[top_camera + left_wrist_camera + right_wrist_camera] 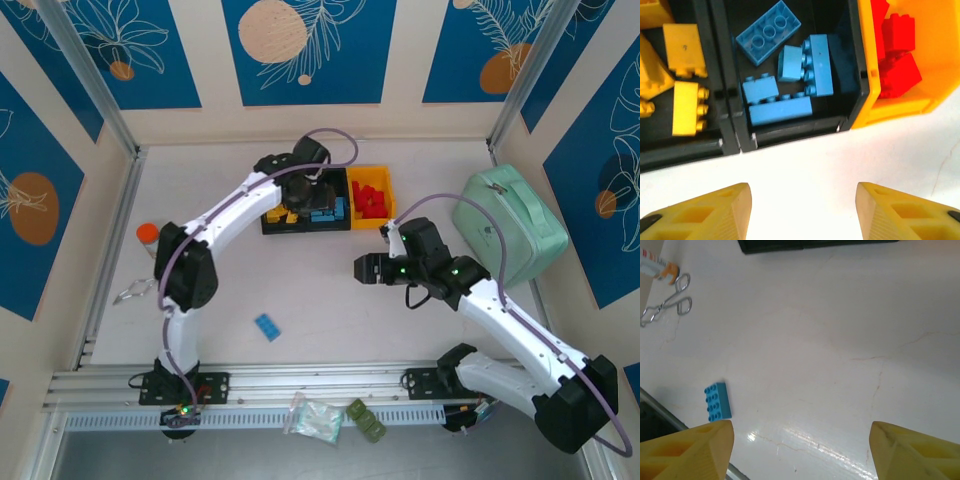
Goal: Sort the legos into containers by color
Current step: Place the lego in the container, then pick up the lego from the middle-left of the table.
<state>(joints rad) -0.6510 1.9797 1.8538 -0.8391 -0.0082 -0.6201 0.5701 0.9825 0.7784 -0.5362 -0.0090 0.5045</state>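
Note:
Three joined containers stand at the back of the table: a black bin (682, 150) with yellow legos (686, 97), a middle black bin (790, 131) with several blue legos (769, 32), and a yellow bin (902, 106) with red legos (897, 67). My left gripper (802, 212) hangs over the table just in front of the middle bin, open and empty; from above it (320, 200) covers the black bins. One blue lego (267, 327) lies alone on the table near the front. My right gripper (362, 270) hovers open and empty over mid-table, with that brick (718, 401) well off to its left.
A mint-green case (510, 228) sits at the right. An orange-capped jar (147, 236) and metal tongs (667, 304) lie by the left wall. A clear bag (315, 418) and a green lump (366, 420) rest on the front rail.

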